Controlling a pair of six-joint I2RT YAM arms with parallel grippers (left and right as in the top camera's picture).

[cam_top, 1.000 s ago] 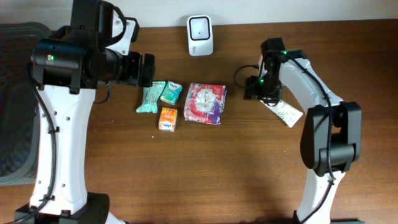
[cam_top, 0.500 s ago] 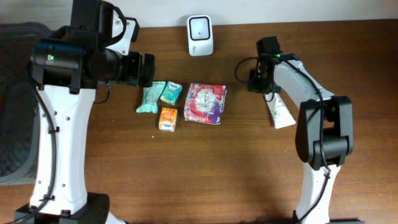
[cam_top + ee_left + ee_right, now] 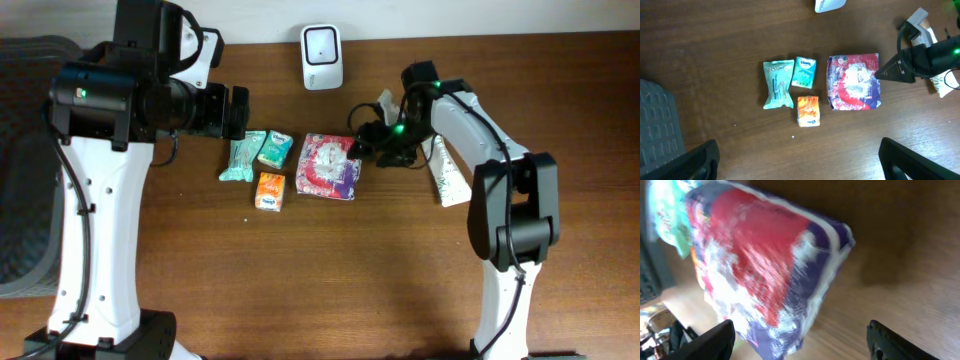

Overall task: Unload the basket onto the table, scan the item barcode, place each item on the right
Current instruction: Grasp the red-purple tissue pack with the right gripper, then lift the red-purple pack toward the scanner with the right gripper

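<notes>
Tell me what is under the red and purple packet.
The red and purple packet lies flat on the wooden table; nothing sticks out past its edges. Its underside, and anything flat beneath it, is hidden.

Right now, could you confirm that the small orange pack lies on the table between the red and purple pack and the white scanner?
Not quite: the small orange pack lies on the table to the left of the red and purple pack, not between it and the white scanner. The overhead view shows this.
</notes>
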